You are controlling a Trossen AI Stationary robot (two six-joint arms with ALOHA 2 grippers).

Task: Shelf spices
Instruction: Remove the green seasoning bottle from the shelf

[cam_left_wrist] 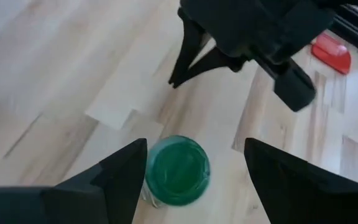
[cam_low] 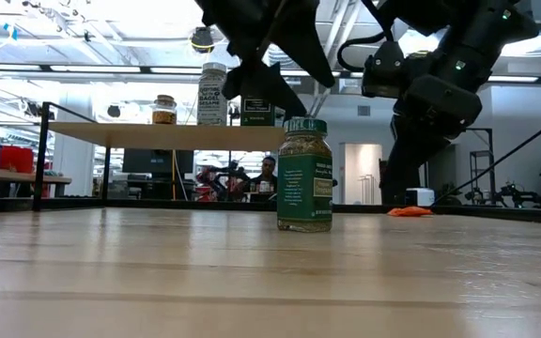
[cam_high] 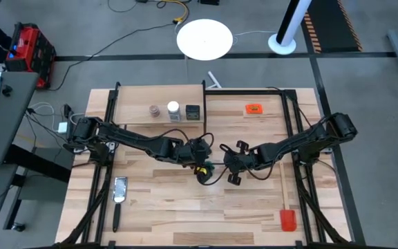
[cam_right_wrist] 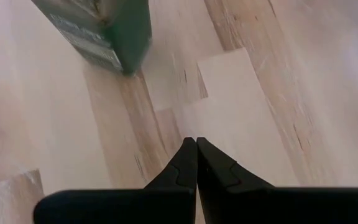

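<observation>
The green-lidded jar (cam_low: 304, 175) stands upright on its base on the table, mid-table. My left gripper (cam_left_wrist: 195, 142) hangs open just above it, one finger on either side of the green lid (cam_left_wrist: 178, 171), touching nothing. In the high view the left gripper (cam_high: 202, 164) hides the jar. My right gripper (cam_right_wrist: 196, 146) is shut and empty, just above the table beside the jar (cam_right_wrist: 98, 31), toward the right edge. On the shelf (cam_high: 159, 104) at the far left stand a brownish jar (cam_high: 155, 111), a white-lidded jar (cam_high: 173, 109) and a black tin (cam_high: 193, 111).
A flat orange tag (cam_high: 254, 108) lies at the far right. A spatula with a red head (cam_high: 287, 220) lies near the right front corner. A metal-headed tool with a black handle (cam_high: 119, 192) lies at the near left. Black frame rails run along both table sides.
</observation>
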